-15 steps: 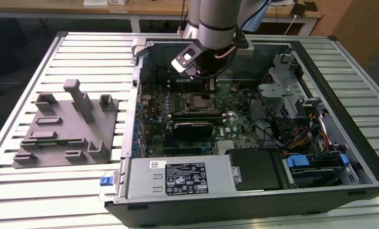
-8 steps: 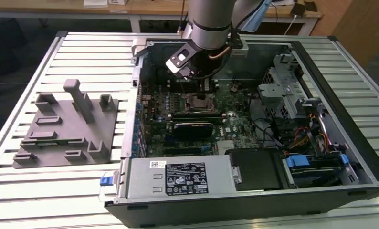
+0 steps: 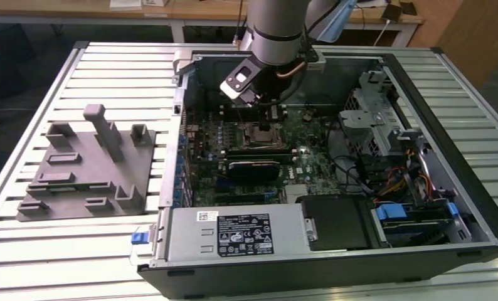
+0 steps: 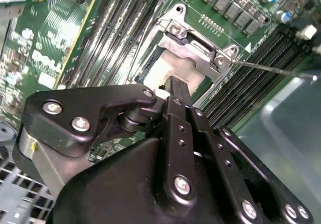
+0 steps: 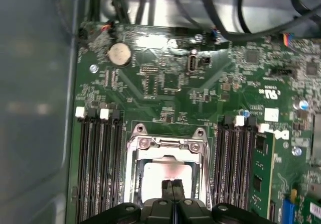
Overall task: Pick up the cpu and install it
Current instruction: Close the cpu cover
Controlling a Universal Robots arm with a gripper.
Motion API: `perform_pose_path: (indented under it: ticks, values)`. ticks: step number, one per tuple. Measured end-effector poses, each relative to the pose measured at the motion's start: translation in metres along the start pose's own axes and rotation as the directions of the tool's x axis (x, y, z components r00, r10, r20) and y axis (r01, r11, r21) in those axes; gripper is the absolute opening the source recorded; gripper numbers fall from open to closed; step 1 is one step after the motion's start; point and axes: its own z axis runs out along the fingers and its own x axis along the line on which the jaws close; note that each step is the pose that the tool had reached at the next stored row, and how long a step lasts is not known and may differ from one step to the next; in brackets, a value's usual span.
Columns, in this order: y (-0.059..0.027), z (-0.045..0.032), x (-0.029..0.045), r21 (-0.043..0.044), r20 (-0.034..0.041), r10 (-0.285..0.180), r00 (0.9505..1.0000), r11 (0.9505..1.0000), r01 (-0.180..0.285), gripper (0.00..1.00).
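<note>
We counted one arm (image 3: 274, 25), and on it one gripper (image 5: 172, 186) with two fingers (image 5: 167, 190). There was one slatted table (image 3: 56, 251), one open computer case (image 3: 483, 207) and one grey moulded fixture (image 3: 81, 169). In the case we found one motherboard (image 5: 165, 93), one power supply (image 3: 232, 232), one metal-framed socket (image 5: 168, 144) and one cpu (image 5: 165, 171). In the first wrist view we also made out two banks of memory slots (image 5: 99, 169) and one coin cell (image 5: 119, 54).
</note>
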Motion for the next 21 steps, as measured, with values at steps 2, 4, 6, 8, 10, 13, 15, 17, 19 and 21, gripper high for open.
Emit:
perform_pose_path:
  ticks: [2, 4, 6, 8, 10, 13, 15, 17, 19, 21]
  values:
    - [0.0, 0.0, 0.0, -0.0004, 0.0002, -0.038, 0.9993, 0.9993, 0.038, 0.11]
    - [0.0, 0.0001, 0.0, -0.0008, 0.0004, -0.074, 0.9973, 0.9973, 0.074, 0.11]
    - [0.0, 0.0001, 0.0, -0.0012, 0.0006, -0.109, 0.994, 0.994, 0.109, 0.11]
    - [0.0, 0.0001, 0.0, -0.0016, 0.0009, -0.146, 0.9893, 0.9893, 0.146, 0.11]
    - [0.0, 0.0001, 0.0, -0.002, 0.0011, -0.181, 0.9834, 0.9834, 0.181, 0.11]
    - [0.0, 0.0001, 0.0, -0.0025, 0.0015, -0.235, 0.9721, 0.9721, 0.235, 0.11]
    - [0.0, 0.0002, 0.0, -0.0028, 0.0018, -0.27, 0.963, 0.963, 0.27, 0.11]
    - [0.0, 0.0002, 0.0, -0.0032, 0.002, -0.306, 0.9521, 0.9521, 0.306, 0.11]
    - [0.0, 0.0002, 0.0, -0.0036, 0.0024, -0.34, 0.9405, 0.9405, 0.34, 0.11]
    - [0.0, 0.0002, 0.0, -0.0038, 0.0027, -0.373, 0.9277, 0.9277, 0.373, 0.11]
